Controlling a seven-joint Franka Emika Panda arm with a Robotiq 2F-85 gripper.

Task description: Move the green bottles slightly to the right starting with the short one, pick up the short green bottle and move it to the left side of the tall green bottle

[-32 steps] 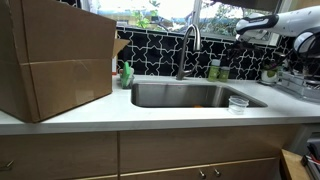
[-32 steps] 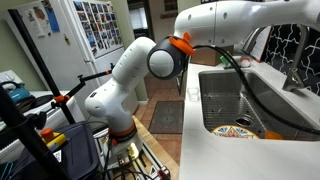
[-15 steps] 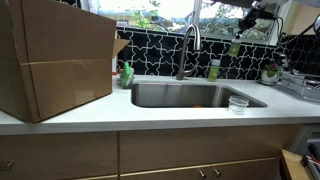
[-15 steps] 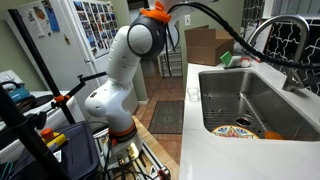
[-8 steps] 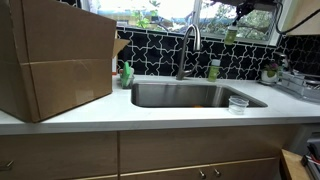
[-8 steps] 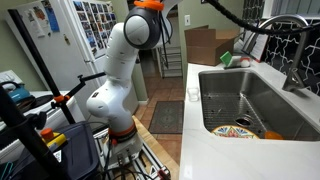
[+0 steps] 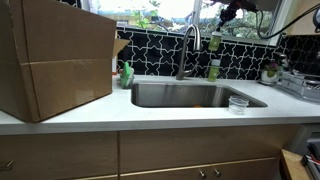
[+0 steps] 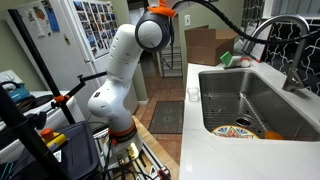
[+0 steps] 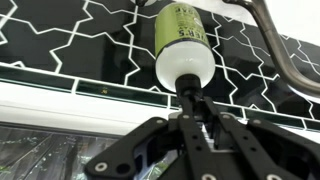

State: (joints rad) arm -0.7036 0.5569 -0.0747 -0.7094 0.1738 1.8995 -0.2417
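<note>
Hidden: in the wrist view the near tip of the short green bottle (image 9: 183,45) is covered by the gripper (image 9: 193,100). In an exterior view the bottle is seen only as a small blurred shape (image 7: 215,42).
Grip: the jaws are closed narrowly on the bottle's pale end.
Axis: the long axis is carried straight on from the fingers, with the far end pointed down towards the counter.
Place: the bottle is held in the air beside the faucet (image 7: 188,45), above the tall green bottle (image 7: 213,71), which stands on the counter (image 7: 150,115).

an exterior view faces the sink (image 7: 180,93) head-on; an exterior view sees the same sink (image 8: 225,95) sideways (from closer). the wrist view hugs the tiled wall (image 9: 60,40).
</note>
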